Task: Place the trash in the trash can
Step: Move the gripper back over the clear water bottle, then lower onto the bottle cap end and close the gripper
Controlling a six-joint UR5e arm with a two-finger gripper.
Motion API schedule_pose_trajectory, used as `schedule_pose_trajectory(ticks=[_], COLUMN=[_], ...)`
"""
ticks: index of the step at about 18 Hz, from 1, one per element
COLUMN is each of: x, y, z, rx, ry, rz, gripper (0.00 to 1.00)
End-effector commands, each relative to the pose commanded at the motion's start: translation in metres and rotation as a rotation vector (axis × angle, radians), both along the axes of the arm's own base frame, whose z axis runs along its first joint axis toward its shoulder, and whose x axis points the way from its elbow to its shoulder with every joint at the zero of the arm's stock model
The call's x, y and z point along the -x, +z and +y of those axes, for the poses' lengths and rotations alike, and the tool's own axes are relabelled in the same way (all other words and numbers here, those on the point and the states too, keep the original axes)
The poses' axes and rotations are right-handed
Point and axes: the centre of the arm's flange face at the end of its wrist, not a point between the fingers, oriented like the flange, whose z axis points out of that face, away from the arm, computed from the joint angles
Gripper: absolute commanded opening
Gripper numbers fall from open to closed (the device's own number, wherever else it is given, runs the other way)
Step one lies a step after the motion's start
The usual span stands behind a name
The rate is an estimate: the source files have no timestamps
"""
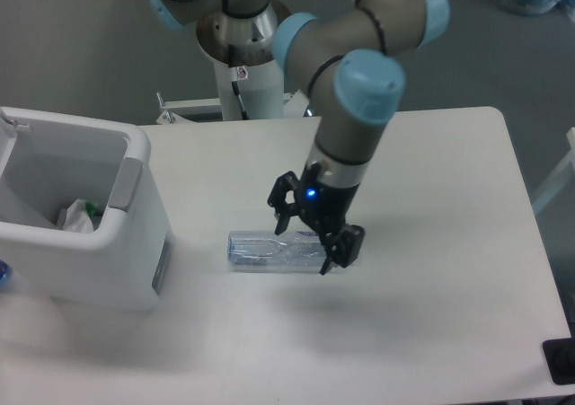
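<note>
A clear flattened plastic bottle [265, 250] with a bluish label lies on its side on the white table [431, 198], right of the trash can. My gripper [303, 244] hangs over the bottle's right half, open, one finger on the far side and one on the near side. I cannot tell whether the fingers touch the bottle. The white boxy trash can [108, 243] stands at the left, with a grey panel on its right rim. A crumpled white wrapper [77, 217] lies inside it.
The arm's white pedestal [247, 73] rises behind the table's far edge. A dark object [561, 360] sits at the table's front right corner. A blue thing [3, 275] peeks out at the far left edge.
</note>
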Motion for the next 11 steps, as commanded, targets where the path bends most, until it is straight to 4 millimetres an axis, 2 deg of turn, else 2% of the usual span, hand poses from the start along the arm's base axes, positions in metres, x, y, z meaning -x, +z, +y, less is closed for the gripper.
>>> schedule_pose_trajectory(ticks=[4,11], x=[-0.021,-0.043], y=[-0.021,-0.053], z=[0.008,0.022], rx=[0.031,0.112], ry=[-0.053,-0.131], rz=[-0.025,-0.020], gripper=[1.00,1.00])
